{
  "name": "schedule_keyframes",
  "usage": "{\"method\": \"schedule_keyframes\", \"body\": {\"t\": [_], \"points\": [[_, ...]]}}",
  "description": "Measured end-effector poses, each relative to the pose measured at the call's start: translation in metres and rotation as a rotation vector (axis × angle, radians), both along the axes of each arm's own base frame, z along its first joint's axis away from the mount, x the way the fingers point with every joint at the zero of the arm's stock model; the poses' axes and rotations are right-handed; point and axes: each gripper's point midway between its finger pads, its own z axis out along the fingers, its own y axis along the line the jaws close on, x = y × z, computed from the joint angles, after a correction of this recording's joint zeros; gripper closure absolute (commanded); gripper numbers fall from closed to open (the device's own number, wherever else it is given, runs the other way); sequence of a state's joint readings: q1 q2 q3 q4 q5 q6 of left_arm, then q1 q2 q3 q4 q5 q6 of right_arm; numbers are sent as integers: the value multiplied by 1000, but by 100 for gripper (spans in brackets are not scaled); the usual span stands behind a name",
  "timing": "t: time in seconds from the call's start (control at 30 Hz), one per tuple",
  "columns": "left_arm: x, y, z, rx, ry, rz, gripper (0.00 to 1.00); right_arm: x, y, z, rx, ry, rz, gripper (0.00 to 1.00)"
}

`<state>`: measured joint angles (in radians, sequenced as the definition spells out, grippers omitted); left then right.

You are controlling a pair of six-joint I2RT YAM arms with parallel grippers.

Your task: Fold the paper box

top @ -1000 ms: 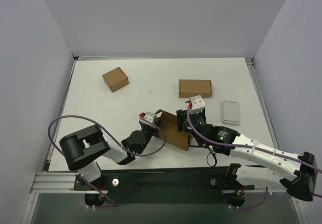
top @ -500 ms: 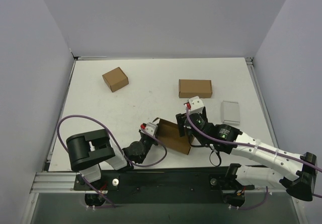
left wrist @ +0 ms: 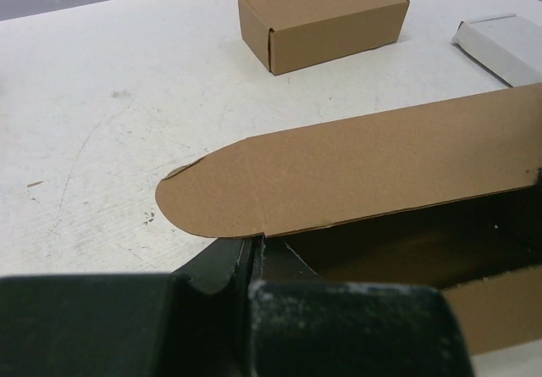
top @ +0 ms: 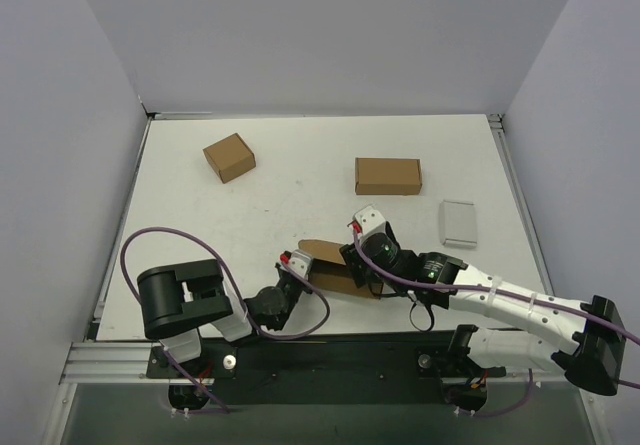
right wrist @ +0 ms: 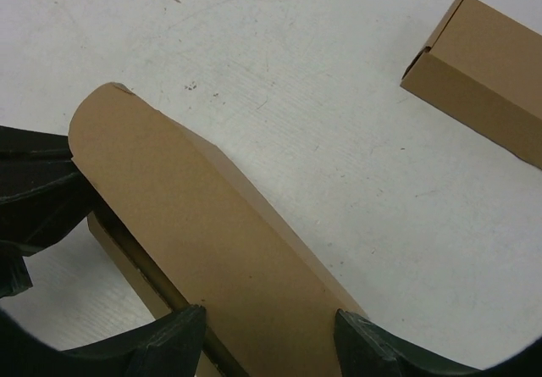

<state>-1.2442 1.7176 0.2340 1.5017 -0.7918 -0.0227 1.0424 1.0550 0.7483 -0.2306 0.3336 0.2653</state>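
Left fingers (left wrist: pixel 216 267) clamped tight on the left end of the paper box (top: pixel 330 265), near-middle of the bench (top: pixel 280 195). Right fingers (right wrist: pixel 161 339) part-open, straddling its lid flap. Walls look up; lid leans over the tray, not yet closed or tucked. Closed brown box (top: pixel 388 175) sits farther back.

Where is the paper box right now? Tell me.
In the top view the paper box lies by the near edge of the table, centred between the left gripper and right gripper, with the closed oblong carton behind it.
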Motion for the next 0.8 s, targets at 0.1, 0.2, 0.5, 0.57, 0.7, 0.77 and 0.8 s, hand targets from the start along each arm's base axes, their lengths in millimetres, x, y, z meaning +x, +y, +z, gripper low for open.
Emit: {"method": "schedule_keyframes", "body": {"t": [0.1,0.2,0.5,0.57,0.7,0.77,0.8], "points": [[-3,3,-1,5,1,-16,100,-2,2,-7,-19,15,27,36],[-6,5,-1,8,1,-31,100,-2,3,-10,-34,12,48,36],[-12,7,-2,26,-2,-73,100,-3,4,-12,-85,-8,128,29],[-14,8,-2,39,-8,-86,100,-5,4,-8,-86,-13,146,27],[-17,9,-1,54,-17,-107,100,-9,8,7,-53,-24,172,26],[-18,9,-1,59,-18,-114,100,-10,10,16,-18,-26,169,26],[-19,8,-1,62,-20,-119,100,-10,12,21,3,-27,163,26]]}}
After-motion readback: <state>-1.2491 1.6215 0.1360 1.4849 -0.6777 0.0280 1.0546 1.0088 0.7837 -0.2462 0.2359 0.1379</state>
